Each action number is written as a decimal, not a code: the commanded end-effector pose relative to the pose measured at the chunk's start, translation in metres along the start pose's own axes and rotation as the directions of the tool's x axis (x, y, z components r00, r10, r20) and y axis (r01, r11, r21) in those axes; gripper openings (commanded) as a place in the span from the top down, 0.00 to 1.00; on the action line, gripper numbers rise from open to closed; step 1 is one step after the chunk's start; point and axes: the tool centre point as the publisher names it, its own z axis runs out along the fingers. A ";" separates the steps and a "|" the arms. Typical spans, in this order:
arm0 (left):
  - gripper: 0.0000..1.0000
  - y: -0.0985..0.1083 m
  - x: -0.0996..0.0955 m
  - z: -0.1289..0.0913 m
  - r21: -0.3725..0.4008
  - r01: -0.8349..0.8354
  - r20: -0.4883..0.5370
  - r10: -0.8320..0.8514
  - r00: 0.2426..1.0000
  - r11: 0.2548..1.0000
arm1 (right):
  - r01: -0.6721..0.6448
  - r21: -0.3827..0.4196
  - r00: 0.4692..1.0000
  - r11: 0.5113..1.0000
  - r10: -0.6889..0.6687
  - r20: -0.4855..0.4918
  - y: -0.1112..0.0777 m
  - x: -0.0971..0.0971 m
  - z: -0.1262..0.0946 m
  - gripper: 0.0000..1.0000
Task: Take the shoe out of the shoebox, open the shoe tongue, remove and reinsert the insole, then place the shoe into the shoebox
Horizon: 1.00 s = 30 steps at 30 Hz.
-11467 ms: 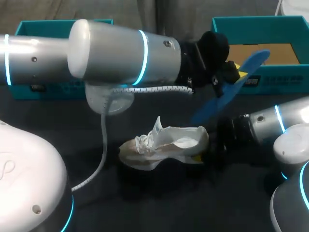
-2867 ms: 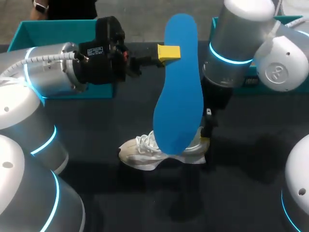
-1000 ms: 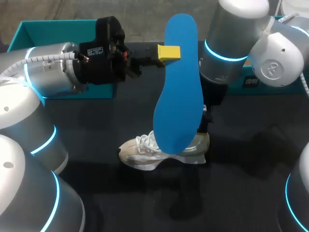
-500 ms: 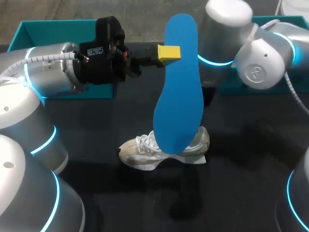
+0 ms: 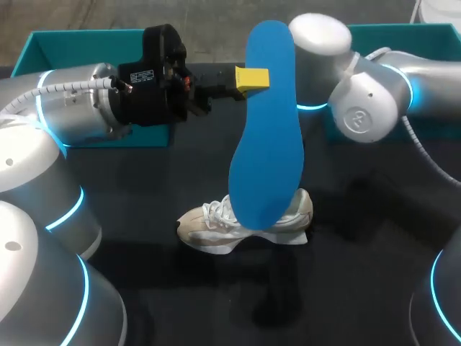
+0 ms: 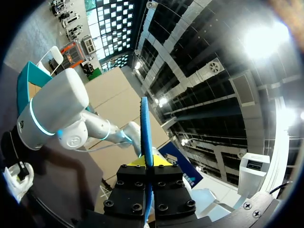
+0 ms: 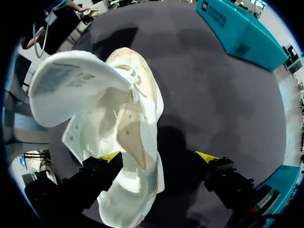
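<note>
— So, where is the shoe (image 5: pixel 245 225) lying?
— It's sitting on its sole on the dark table (image 5: pixel 144 288), nearest us. Its toe is pointing toward my left, and its tongue (image 7: pixel 71 88) is flaring up off the opening.
— And the right gripper (image 7: pixel 158 156)?
— It's hanging over the heel end with its fingers spread wide, gripping nothing. One yellow tip is sitting close beside the shoe's side; I can't tell if it's touching. The other is standing well apart over bare table. In the head view the gripper is hiding behind the insole (image 5: pixel 268 137).
— What's the insole doing?
— It's hanging upright in the air, its lower end overlapping the shoe in the head view. Whether it's touching the shoe, I can't tell. The left gripper (image 6: pixel 146 162) is pinching its upper part, both fingers pressing on it from either side.
— And farther back?
— Two teal boxes are standing along the far edge. The left box (image 5: pixel 79 43) is showing behind the left arm (image 5: pixel 72 122), and the right box (image 5: pixel 403 32) behind the right arm (image 5: pixel 367 101).
</note>
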 end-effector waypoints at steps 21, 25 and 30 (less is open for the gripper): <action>1.00 0.000 -0.001 0.002 0.003 0.000 -0.001 0.000 1.000 1.000 | -0.016 0.047 0.996 0.999 0.020 -0.083 0.002 0.018 0.021 1.00; 1.00 0.000 -0.001 0.002 0.003 0.000 -0.001 0.000 1.000 1.000 | -0.035 0.037 0.993 0.999 0.039 -0.116 0.000 0.023 0.012 1.00; 1.00 0.000 -0.001 0.002 0.003 0.000 -0.001 0.000 1.000 1.000 | -0.120 0.014 0.982 0.993 0.121 -0.144 0.001 0.028 -0.008 1.00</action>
